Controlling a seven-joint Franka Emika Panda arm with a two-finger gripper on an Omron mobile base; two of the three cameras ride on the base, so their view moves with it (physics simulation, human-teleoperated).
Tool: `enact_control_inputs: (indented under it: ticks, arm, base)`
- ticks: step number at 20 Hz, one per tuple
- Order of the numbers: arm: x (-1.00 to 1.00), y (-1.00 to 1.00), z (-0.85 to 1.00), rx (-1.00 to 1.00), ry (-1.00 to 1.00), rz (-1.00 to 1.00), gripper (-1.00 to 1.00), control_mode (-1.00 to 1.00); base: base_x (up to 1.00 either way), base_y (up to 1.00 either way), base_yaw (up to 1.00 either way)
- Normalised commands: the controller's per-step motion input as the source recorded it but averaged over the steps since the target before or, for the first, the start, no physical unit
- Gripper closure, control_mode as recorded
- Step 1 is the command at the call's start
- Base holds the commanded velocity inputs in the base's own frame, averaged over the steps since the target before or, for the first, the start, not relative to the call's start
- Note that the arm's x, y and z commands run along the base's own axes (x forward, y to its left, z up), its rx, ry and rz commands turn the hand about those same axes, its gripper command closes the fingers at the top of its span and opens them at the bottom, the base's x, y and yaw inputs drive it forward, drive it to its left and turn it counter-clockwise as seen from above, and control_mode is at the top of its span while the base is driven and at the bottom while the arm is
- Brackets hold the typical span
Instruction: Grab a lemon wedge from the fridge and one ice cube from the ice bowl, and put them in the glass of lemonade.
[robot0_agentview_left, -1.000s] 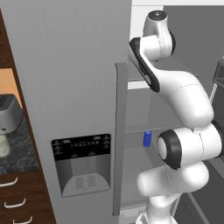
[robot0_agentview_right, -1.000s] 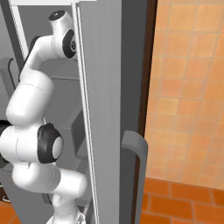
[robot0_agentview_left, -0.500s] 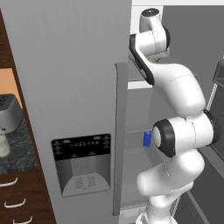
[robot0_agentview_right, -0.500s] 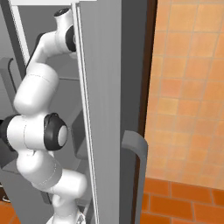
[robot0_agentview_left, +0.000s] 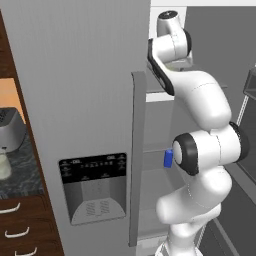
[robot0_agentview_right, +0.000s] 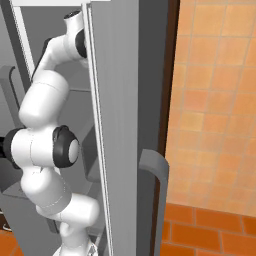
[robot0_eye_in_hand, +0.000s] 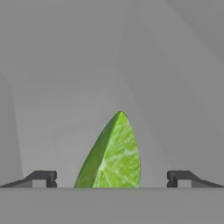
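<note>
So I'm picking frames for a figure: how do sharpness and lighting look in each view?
Hand view: soft and slightly blurred; the lemon wedge is evenly lit between the open gripper tips, no glare. Left base view: flat light, crisp edges on the fridge, faint shading inside. Right base view: sharp, with soft shadow behind the open door.

lemon wedge (robot0_eye_in_hand: 114, 156): yellow-green, standing pointy tip up on a grey fridge shelf
fridge (robot0_agentview_left: 85, 100): light grey, door hanging open
</note>
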Motion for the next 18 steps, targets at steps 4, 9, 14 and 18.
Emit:
enact_control_inputs:
  ticks: [4, 9, 14, 18]
  arm:
    - [0.15, 0.00, -0.39, 0.00, 0.00, 0.00, -1.00, -1.00]
    - [0.15, -0.04, -0.10, 0.00, -0.06, 0.00, -1.00, -1.00]
    - [0.00, -0.24, -0.30, 0.01, -0.04, -0.04, -1.00, -1.00]
    - [-0.05, -0.13, -0.07, 0.02, -0.01, -0.05, -1.00, -1.00]
  base:
    - [0.00, 0.00, 0.00]
    - [0.00, 0.00, 0.00]
    - [0.00, 0.00, 0.00]
    - [0.00, 0.00, 0.00]
